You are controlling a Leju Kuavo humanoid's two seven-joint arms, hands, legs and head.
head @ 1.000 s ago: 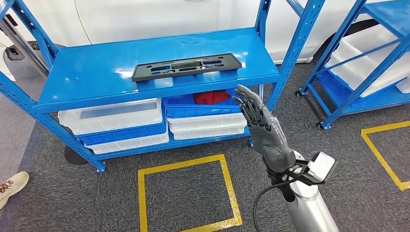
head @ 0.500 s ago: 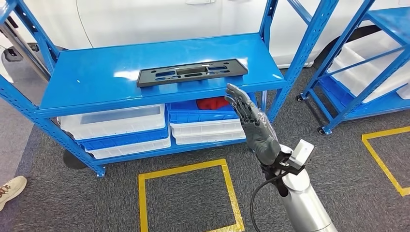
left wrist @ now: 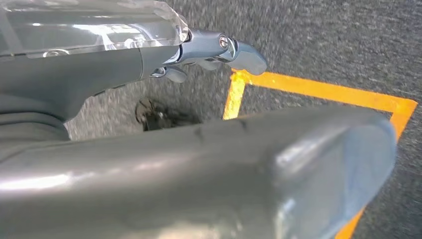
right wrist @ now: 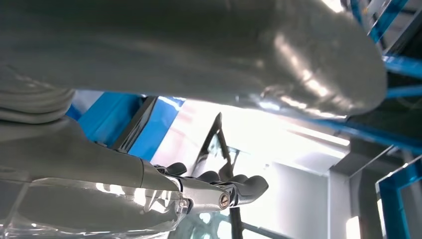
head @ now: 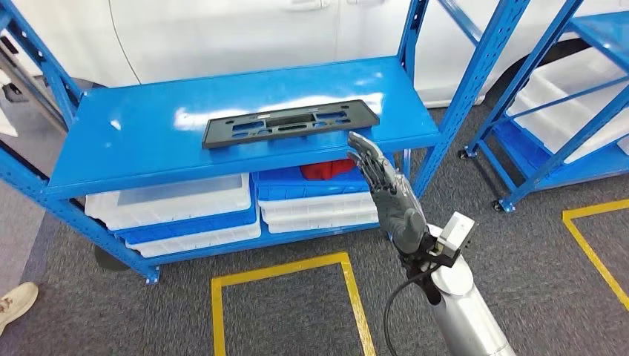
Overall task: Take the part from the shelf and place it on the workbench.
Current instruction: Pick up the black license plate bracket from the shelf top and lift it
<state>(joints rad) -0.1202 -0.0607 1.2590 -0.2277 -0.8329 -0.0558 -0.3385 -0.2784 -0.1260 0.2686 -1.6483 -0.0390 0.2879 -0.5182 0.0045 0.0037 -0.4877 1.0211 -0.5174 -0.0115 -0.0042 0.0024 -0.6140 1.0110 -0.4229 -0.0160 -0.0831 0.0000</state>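
Observation:
A long flat black part (head: 291, 123) with several cut-outs lies on the top board of the blue shelf (head: 133, 141), toward its front edge. My right hand (head: 386, 189) is raised in front of the shelf, fingers straight and apart, holding nothing; its fingertips (head: 360, 143) reach up to the shelf's front edge, just below the part's right end. In the right wrist view the right hand (right wrist: 209, 191) shows against a bright white background. My left hand (left wrist: 209, 52) hangs over the carpet, empty, with its fingers loosely apart.
White and blue bins (head: 174, 204) fill the lower shelf, one holding something red (head: 326, 169). A second blue rack (head: 564, 111) stands at the right. Yellow tape squares (head: 289, 267) mark the grey carpet. A person's shoe (head: 16, 302) shows at the lower left.
The whole picture has shifted, so the camera has moved nearer the shelf. My right hand has come closer to the shelf's front edge below the part's right end, still holding nothing.

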